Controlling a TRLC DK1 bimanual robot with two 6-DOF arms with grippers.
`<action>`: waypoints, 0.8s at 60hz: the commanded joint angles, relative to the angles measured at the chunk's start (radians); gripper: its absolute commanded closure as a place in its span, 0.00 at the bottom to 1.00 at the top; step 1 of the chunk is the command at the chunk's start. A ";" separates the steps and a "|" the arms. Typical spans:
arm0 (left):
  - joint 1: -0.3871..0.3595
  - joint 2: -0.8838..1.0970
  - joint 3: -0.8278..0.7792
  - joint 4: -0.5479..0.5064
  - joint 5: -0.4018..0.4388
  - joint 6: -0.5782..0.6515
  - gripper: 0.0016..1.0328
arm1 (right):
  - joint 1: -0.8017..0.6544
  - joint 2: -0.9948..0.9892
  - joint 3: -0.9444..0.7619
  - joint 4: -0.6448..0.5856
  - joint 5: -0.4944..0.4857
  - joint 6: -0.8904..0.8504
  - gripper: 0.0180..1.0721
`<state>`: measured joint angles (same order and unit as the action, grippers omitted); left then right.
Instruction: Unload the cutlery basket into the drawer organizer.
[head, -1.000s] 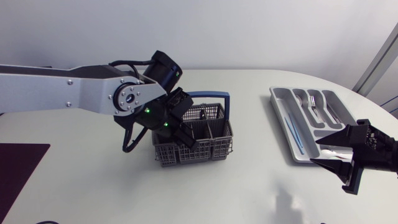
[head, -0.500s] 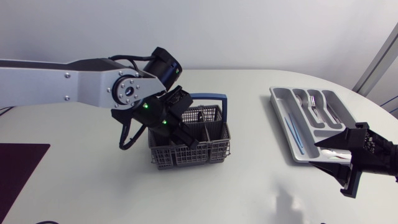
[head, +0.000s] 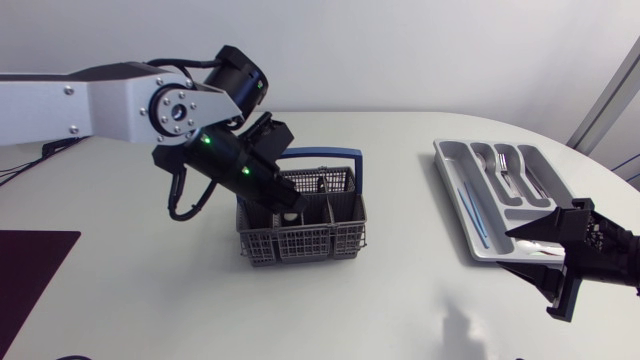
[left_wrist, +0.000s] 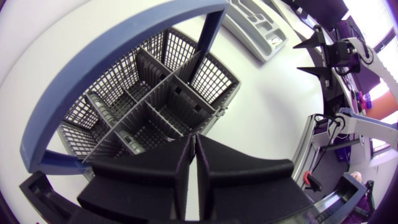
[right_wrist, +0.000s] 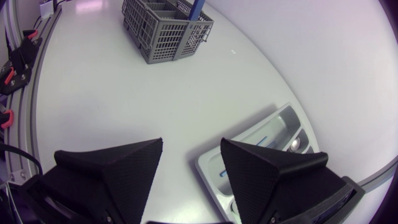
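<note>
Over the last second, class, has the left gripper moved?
Yes. In the head view, the left gripper has shifted leftward over the basket, farther from the organizer, which stayed put.

The basket (head: 300, 238) is spanned from 9 to 3 o'clock by its blue handle (head: 322, 155), which splits the access from above. The left arm (head: 100, 105) comes in from 10 o'clock, and the left gripper (left_wrist: 193, 138), fingers pressed together, fills the basket's 10 o'clock side. The 4 o'clock compartments are open from above. A broad stretch of white table (head: 400, 290) separates the basket from the organizer (head: 450, 190) at 3 o'clock. The right gripper (head: 508, 246), fingers spread, hangs over the organizer's 5 o'clock corner.
</note>
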<state>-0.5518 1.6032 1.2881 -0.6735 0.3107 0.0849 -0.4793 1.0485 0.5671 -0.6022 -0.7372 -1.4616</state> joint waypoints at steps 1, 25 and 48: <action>0.026 -0.040 0.056 -0.014 0.028 -0.025 0.97 | 0.008 -0.015 -0.027 0.002 -0.008 0.018 0.35; 0.112 -0.126 0.188 -0.175 0.169 -0.034 0.97 | 0.044 -0.084 -0.018 -0.015 -0.011 0.078 0.32; 0.059 -0.200 0.238 -0.330 0.211 0.006 0.97 | 0.107 -0.163 0.063 -0.176 -0.093 0.127 0.32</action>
<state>-0.4664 1.4132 1.5040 -0.9794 0.4988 0.0757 -0.3923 0.9161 0.6006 -0.7414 -0.8032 -1.3602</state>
